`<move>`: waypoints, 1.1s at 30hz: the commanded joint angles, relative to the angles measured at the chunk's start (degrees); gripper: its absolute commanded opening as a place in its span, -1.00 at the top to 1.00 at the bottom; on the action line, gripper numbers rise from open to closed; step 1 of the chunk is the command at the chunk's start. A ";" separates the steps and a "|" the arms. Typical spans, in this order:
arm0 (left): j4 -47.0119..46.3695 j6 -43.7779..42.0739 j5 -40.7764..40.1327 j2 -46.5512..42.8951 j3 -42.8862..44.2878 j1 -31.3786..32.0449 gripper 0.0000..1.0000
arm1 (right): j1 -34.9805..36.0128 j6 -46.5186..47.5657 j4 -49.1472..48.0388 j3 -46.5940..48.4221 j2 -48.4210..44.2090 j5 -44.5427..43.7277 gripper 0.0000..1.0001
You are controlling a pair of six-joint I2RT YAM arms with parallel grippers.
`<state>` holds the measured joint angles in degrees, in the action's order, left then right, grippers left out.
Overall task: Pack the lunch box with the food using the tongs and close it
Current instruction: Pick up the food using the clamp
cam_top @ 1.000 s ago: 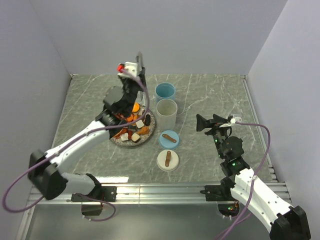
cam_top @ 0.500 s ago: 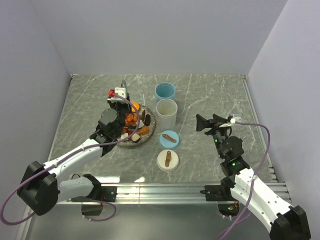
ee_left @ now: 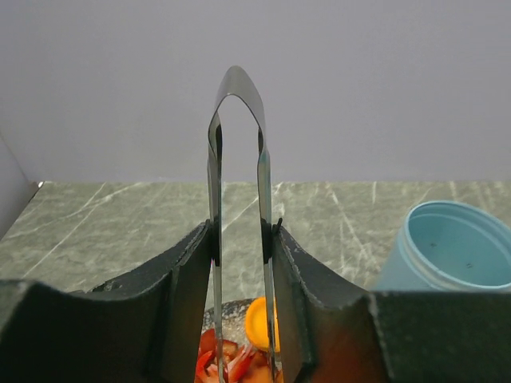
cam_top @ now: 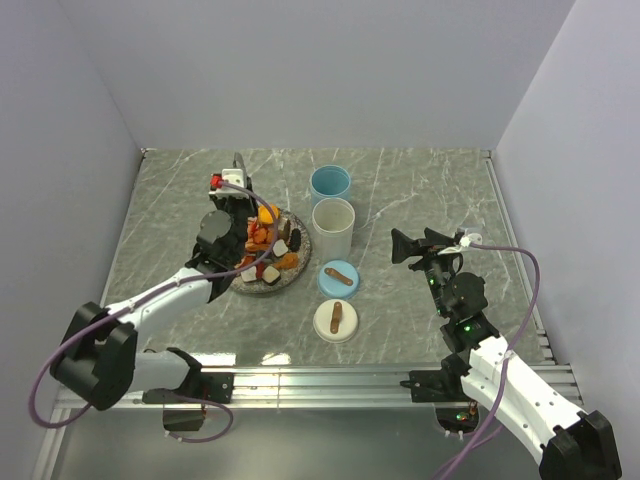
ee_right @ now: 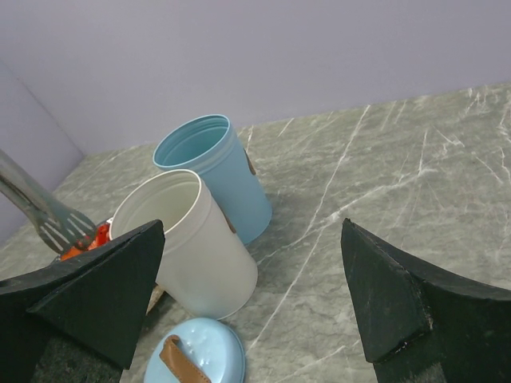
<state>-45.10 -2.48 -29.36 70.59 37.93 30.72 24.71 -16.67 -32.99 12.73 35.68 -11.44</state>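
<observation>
Two grippers work over a grey marbled counter (cam_top: 420, 190). The left gripper (ee_left: 241, 239) is clamped on metal tongs (ee_left: 237, 88), its fingers pressing the two thin arms partway along. The tongs' joined loop stands above the gripper and their tips point down below it. Directly under this gripper lies the food (cam_top: 268, 245): small orange, red, white, black and brown pieces heaped on a round plate (cam_top: 258, 288). The tong tips sit at the red pieces; whether they grip one cannot be told. To this gripper's right stands an open blue cup (ee_left: 447, 247).

The right gripper (ee_right: 251, 231) has its jaws wide apart and holds nothing. Ahead of it and to its left stands an open white cup (ee_right: 188, 239), with the blue cup just behind that. A blue lid (ee_right: 196, 355) with a brown strap lies by the gripper's left finger. A white lid (cam_top: 337, 320) lies just beside the blue one.
</observation>
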 commanded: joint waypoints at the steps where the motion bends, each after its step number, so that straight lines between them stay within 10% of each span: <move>1: -5.69 0.37 2.20 2.53 1.97 -1.45 0.19 | -0.45 0.67 -2.16 -0.16 -0.09 0.37 -0.95; 18: -10.53 -0.51 5.37 11.85 4.43 -4.79 0.17 | -0.36 0.76 -2.60 0.10 0.88 0.72 -0.95; 33: -4.29 0.28 9.23 3.70 4.26 -4.62 0.75 | -0.36 0.93 -2.69 0.28 1.50 0.63 -0.95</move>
<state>-48.40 -3.38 -22.92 79.77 40.27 25.85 24.71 -16.62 -33.41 12.73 37.12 -11.05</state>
